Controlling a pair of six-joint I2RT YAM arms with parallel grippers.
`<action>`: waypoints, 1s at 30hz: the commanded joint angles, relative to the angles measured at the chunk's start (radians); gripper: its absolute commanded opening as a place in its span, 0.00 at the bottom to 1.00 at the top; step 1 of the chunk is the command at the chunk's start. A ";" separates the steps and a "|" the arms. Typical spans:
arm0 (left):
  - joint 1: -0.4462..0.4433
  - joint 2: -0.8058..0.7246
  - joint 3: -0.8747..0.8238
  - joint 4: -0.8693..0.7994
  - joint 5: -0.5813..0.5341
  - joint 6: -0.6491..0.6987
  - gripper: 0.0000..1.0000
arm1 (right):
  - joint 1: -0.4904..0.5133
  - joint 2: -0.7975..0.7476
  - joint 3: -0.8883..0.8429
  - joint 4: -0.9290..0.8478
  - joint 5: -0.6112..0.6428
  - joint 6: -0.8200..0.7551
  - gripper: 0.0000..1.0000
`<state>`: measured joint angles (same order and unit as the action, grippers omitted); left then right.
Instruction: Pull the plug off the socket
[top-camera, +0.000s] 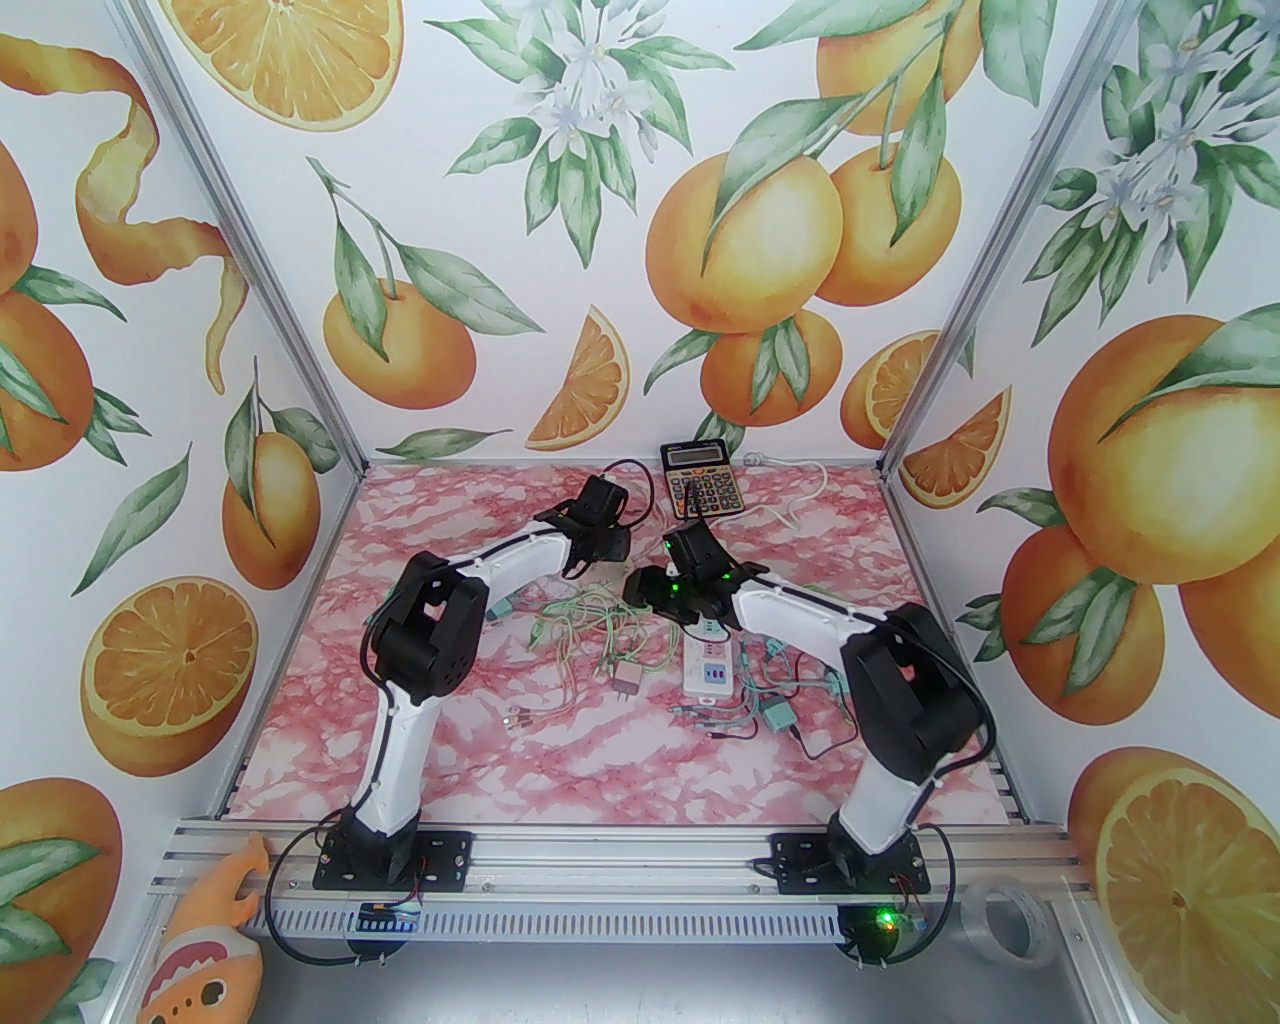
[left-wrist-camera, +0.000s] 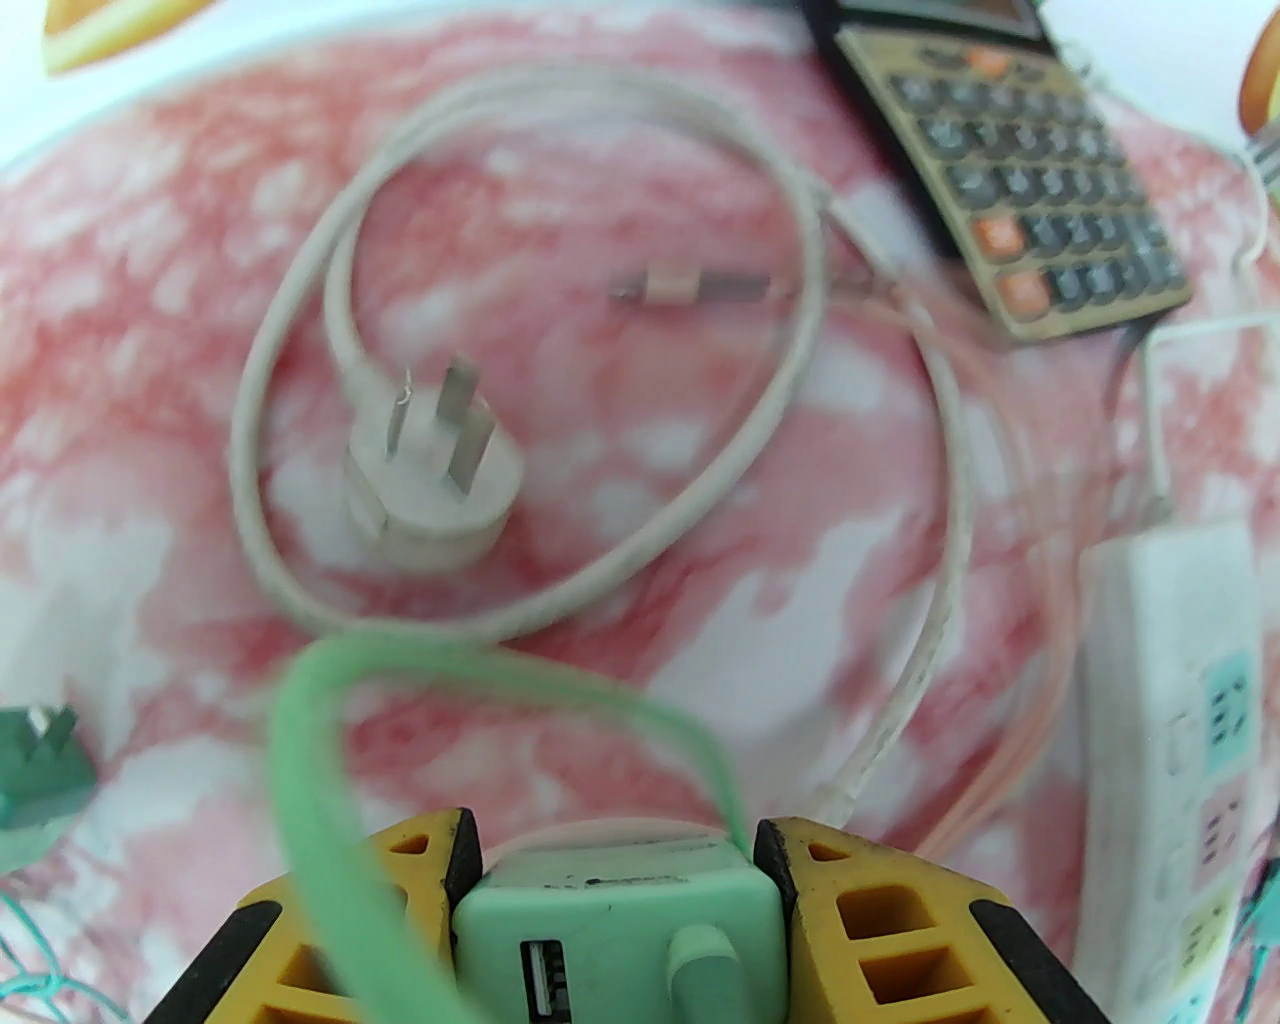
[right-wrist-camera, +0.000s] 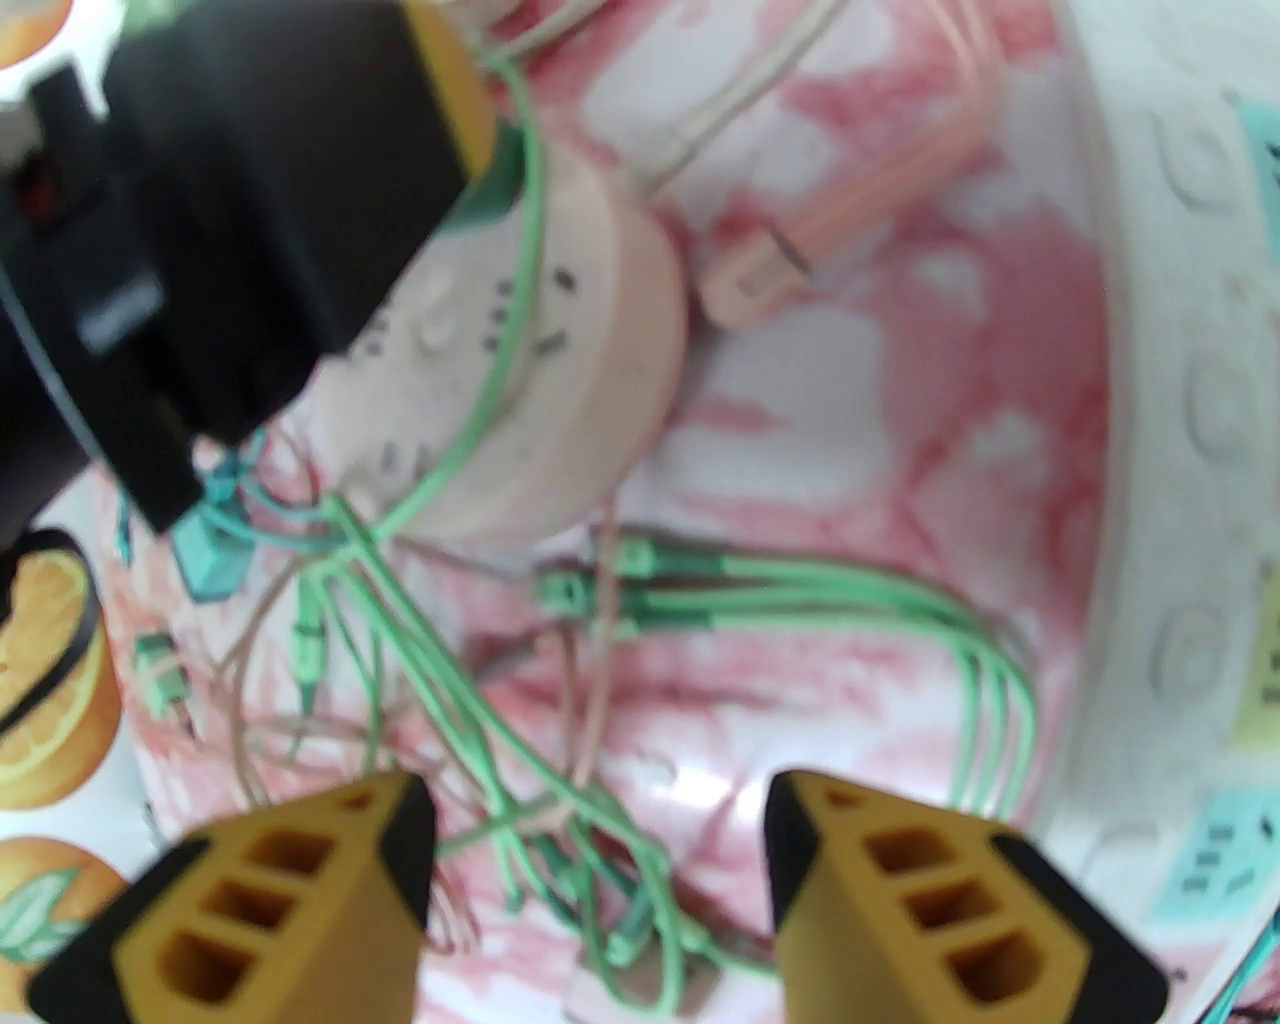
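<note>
Left claw (left-wrist-camera: 614, 858) is clamping the green plug (left-wrist-camera: 600, 925) while the right claw (right-wrist-camera: 600, 845) is hanging apart, so best be bracing the pink socket (right-wrist-camera: 600, 330) and pulling straight.

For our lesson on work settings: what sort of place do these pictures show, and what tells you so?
Probably a robot test cell, not a home: left arm and right arm bolted to an aluminium rail, orange-print walls boxing in a marble-pattern table.

Left gripper (left-wrist-camera: 615, 850) clamped tight, right gripper (right-wrist-camera: 600, 800) spread open
</note>
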<state>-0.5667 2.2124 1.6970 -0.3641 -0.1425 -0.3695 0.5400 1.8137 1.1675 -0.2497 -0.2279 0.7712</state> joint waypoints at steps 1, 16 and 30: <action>-0.009 0.017 0.001 0.024 -0.031 0.019 0.33 | -0.017 0.065 0.072 0.014 0.002 0.016 0.56; 0.015 0.022 0.036 0.024 -0.107 0.120 0.32 | -0.057 0.270 0.266 0.009 -0.051 0.026 0.46; 0.002 0.064 0.046 -0.007 -0.101 -0.041 0.33 | -0.049 0.394 0.323 0.228 -0.156 0.210 0.48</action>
<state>-0.5419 2.2429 1.7176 -0.3344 -0.2733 -0.3538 0.4725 2.1735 1.4738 -0.1696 -0.3241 0.9108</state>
